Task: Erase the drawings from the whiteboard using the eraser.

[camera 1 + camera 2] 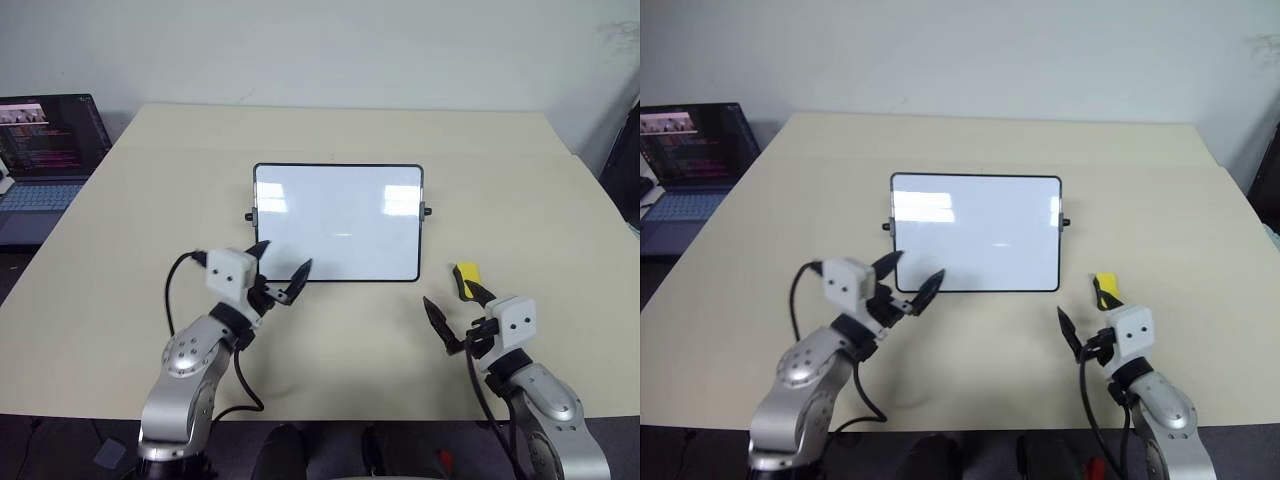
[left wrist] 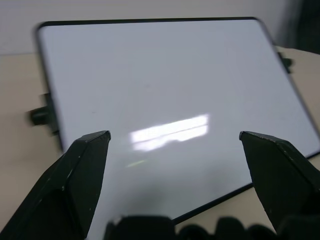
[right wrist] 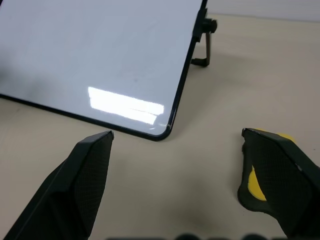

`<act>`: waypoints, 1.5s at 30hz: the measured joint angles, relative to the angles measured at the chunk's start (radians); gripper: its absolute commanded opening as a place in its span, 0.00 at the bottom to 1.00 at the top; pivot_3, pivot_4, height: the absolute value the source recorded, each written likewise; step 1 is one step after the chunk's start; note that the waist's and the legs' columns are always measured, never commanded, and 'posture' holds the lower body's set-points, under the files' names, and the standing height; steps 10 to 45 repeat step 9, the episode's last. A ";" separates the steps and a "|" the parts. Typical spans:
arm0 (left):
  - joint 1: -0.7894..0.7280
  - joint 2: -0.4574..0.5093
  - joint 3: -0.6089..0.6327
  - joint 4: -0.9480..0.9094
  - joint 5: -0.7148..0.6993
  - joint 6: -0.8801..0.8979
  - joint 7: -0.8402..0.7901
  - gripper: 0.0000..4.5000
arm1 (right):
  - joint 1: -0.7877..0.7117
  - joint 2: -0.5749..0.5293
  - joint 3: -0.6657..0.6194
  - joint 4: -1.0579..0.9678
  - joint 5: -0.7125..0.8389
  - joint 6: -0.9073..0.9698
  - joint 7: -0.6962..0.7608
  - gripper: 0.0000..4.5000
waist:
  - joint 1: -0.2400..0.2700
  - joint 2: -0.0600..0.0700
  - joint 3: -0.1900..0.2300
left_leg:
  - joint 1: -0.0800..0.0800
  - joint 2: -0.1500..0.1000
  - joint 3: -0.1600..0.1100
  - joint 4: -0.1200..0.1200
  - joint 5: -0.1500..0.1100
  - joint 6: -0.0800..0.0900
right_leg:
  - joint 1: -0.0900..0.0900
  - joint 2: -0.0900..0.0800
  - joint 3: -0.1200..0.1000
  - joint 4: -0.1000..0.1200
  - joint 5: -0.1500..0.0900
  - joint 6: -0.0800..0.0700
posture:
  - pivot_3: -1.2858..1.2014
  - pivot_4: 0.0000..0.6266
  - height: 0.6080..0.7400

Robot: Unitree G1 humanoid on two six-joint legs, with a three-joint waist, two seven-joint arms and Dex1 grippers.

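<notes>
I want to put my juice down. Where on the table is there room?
Bare table lies behind the whiteboard, and wide strips run on both sides of it, the left one reaching toward the laptop. In front it's partly taken: the left gripper is at the board's near edge, the right gripper is open beside the eraser. A wide gap lies between the grippers.

Bare worktop (image 1: 330, 340) is left open between the whiteboard (image 1: 338, 222) and the near edge, interrupted only by the two arms and the eraser (image 1: 467, 277) at the board's right corner.
</notes>
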State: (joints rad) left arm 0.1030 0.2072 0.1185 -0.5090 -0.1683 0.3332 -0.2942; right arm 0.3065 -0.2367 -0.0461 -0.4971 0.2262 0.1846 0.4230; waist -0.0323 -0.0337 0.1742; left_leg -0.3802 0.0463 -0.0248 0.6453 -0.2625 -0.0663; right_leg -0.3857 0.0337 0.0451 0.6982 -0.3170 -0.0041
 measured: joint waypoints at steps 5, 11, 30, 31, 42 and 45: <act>0.079 -0.027 0.047 0.001 0.104 -0.053 0.138 1.00 | 0.023 -0.031 0.012 0.009 0.064 -0.003 0.072 0.99 | 0.003 -0.001 -0.001 | 0.000 -0.001 0.001 0.001 0.000 0.000 | 0.001 -0.001 0.001 -0.001 0.000 0.000 | 0.52 0.24 1.00; 0.113 -0.055 0.050 0.039 0.139 -0.066 0.205 1.00 | 0.013 -0.056 -0.011 0.009 0.087 0.000 0.080 0.99 | 0.003 -0.002 -0.001 | 0.000 -0.002 0.000 0.001 0.000 0.000 | 0.001 -0.001 0.000 -0.001 0.000 0.000 | 0.52 0.24 1.00; 0.113 -0.055 0.050 0.039 0.139 -0.066 0.205 1.00 | 0.013 -0.056 -0.011 0.009 0.087 0.000 0.080 0.99 | 0.003 -0.002 -0.001 | 0.000 -0.002 0.000 0.001 0.000 0.000 | 0.001 -0.001 0.000 -0.001 0.000 0.000 | 0.52 0.24 1.00; 0.113 -0.055 0.050 0.039 0.139 -0.066 0.205 1.00 | 0.013 -0.056 -0.011 0.009 0.087 0.000 0.080 0.99 | 0.003 -0.002 -0.001 | 0.000 -0.002 0.000 0.001 0.000 0.000 | 0.001 -0.001 0.000 -0.001 0.000 0.000 | 0.52 0.24 1.00; 0.113 -0.055 0.050 0.039 0.139 -0.066 0.205 1.00 | 0.013 -0.056 -0.011 0.009 0.087 0.000 0.080 0.99 | 0.003 -0.002 -0.001 | 0.000 -0.002 0.000 0.001 0.000 0.000 | 0.001 -0.001 0.000 -0.001 0.000 0.000 | 0.52 0.24 1.00; 0.113 -0.055 0.050 0.039 0.139 -0.066 0.205 1.00 | 0.013 -0.056 -0.011 0.009 0.087 0.000 0.080 0.99 | 0.003 -0.002 -0.001 | 0.000 -0.002 0.000 0.001 0.000 0.000 | 0.001 -0.001 0.000 -0.001 0.000 0.000 | 0.52 0.24 1.00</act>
